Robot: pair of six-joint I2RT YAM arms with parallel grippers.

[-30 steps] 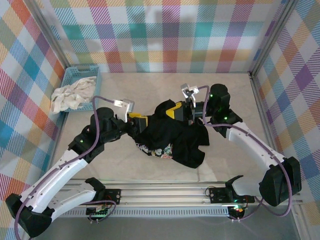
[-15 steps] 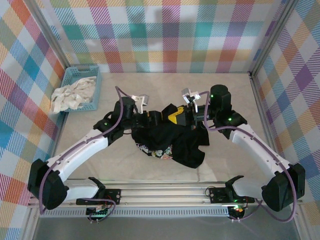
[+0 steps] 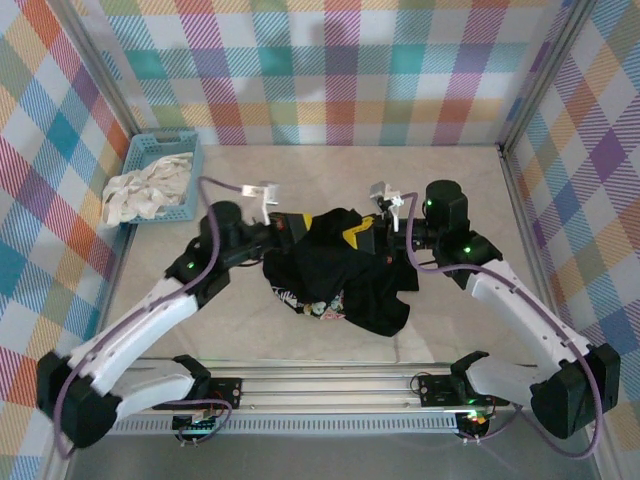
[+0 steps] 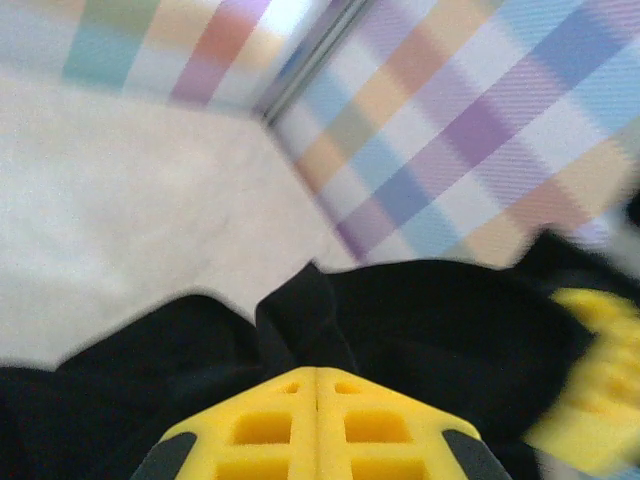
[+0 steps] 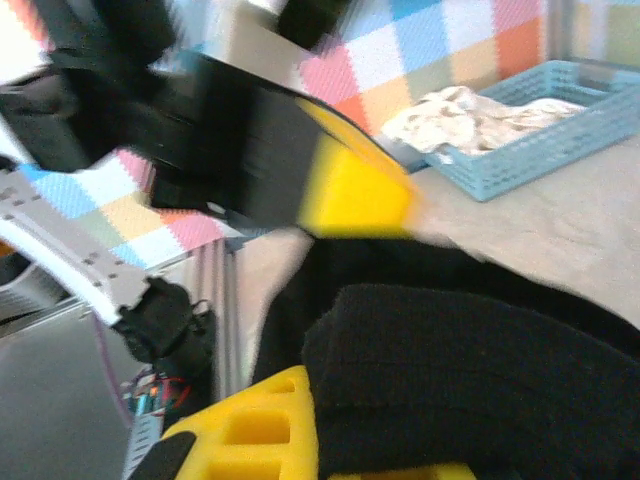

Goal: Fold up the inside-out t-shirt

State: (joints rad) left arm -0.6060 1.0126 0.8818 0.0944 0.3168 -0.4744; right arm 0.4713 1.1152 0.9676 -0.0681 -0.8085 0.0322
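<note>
The inside-out t-shirt (image 3: 345, 275) lies crumpled and black in the middle of the table, with a small multicoloured print (image 3: 312, 305) at its near left edge. My left gripper (image 3: 298, 228) is at the shirt's far left edge. In the left wrist view its yellow fingers (image 4: 318, 378) are shut, and a raised fold of the black cloth (image 4: 300, 315) runs into their tips. My right gripper (image 3: 358, 237) is at the far top of the shirt, shut on a thick bunch of black cloth (image 5: 470, 370) between its yellow fingers (image 5: 265, 430).
A blue basket (image 3: 137, 152) holding a white-cream cloth (image 3: 145, 190) stands at the far left by the wall. Plaid walls enclose the table on the left, the back and the right. Bare tabletop lies behind the shirt and in front of it down to the rail (image 3: 330, 385).
My left gripper swung in from the left to the shirt's far left edge and went from open to shut on a fold. The right gripper kept its hold and barely shifted.
</note>
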